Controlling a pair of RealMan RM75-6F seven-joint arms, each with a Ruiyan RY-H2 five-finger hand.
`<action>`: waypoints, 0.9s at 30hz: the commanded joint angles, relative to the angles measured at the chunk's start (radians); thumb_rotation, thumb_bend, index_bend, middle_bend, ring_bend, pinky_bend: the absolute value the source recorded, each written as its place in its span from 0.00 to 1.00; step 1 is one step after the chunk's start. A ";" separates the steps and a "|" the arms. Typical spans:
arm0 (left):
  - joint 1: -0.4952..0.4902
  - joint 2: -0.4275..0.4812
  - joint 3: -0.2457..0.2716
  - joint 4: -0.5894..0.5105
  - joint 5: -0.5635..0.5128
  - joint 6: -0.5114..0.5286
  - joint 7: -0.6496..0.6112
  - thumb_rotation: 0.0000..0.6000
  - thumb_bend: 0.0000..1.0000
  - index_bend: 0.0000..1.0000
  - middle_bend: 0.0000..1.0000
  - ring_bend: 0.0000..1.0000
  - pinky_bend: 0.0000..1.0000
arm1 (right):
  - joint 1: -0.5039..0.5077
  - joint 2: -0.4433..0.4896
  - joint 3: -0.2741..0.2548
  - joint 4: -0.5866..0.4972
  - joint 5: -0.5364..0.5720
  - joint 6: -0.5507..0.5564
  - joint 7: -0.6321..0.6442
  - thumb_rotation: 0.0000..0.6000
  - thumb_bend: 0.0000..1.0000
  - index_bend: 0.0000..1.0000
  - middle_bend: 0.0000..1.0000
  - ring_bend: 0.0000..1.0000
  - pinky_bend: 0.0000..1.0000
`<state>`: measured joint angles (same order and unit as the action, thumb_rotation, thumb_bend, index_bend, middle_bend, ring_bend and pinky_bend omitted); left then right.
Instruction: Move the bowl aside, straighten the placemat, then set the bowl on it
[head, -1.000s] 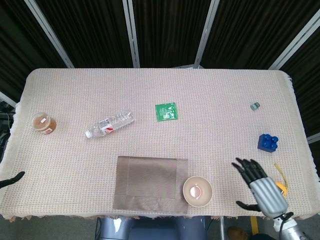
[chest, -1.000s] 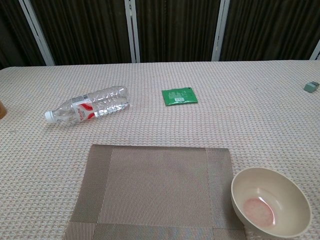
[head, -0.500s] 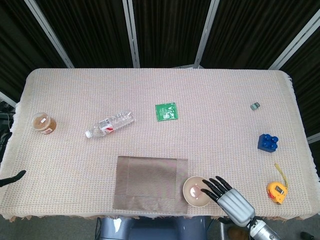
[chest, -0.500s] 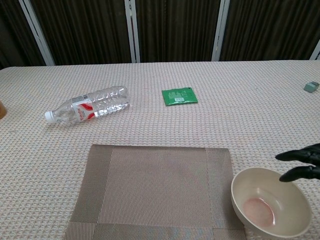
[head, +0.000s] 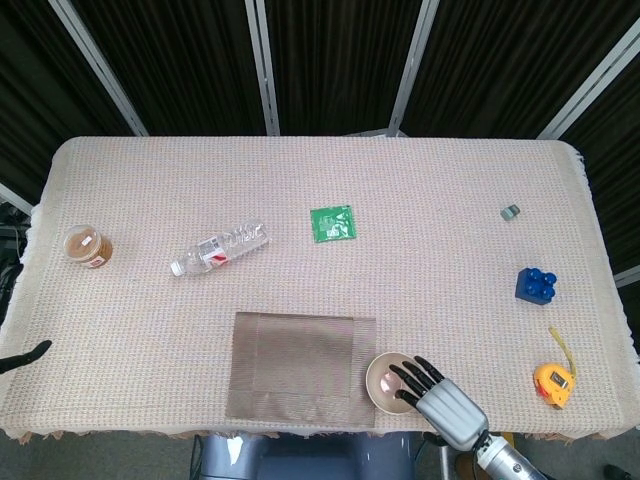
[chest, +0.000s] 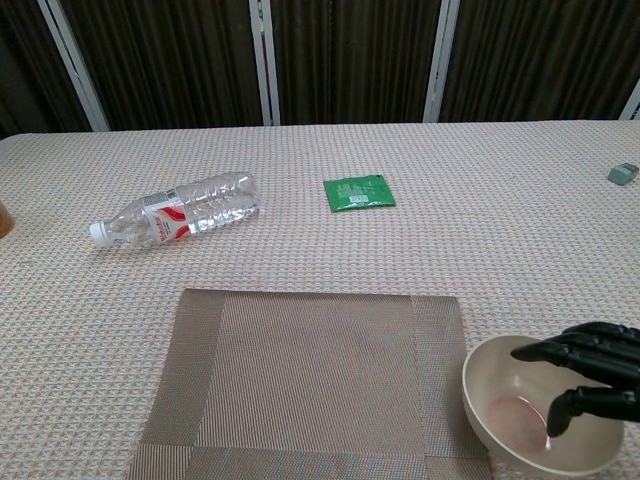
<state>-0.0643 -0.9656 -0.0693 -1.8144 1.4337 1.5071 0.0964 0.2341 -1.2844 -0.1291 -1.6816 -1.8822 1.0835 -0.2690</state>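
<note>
The bowl (chest: 530, 415) is cream-coloured and shallow, its inside bottom tinted pink, otherwise nothing in it; it sits on the tablecloth (head: 420, 170) at the near edge, its rim touching the right edge of the brown woven placemat (head: 303, 368). The right hand (head: 436, 396) reaches over the bowl with dark fingers (chest: 575, 350) spread apart inside its rim, gripping nothing. Only a dark fingertip of the left hand (head: 24, 357) shows at the table's left edge; whether it is wide or closed cannot be told. A small jar (head: 87, 246) of brown contents stands at the far left.
</note>
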 joint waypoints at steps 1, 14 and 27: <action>0.000 0.001 0.000 0.000 -0.001 -0.001 -0.003 1.00 0.07 0.00 0.00 0.00 0.00 | 0.001 -0.030 0.005 0.018 0.011 -0.002 -0.012 1.00 0.28 0.38 0.00 0.00 0.00; 0.000 0.009 -0.001 0.001 -0.001 -0.001 -0.021 1.00 0.07 0.00 0.00 0.00 0.00 | 0.005 -0.135 0.022 0.091 0.037 0.057 0.028 1.00 0.42 0.62 0.00 0.00 0.00; 0.002 0.015 0.000 -0.001 -0.001 -0.002 -0.034 1.00 0.07 0.00 0.00 0.00 0.00 | 0.007 -0.166 0.062 0.125 0.066 0.191 0.205 1.00 0.42 0.67 0.00 0.00 0.00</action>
<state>-0.0627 -0.9507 -0.0697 -1.8150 1.4332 1.5048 0.0627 0.2398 -1.4506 -0.0793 -1.5567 -1.8282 1.2614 -0.0831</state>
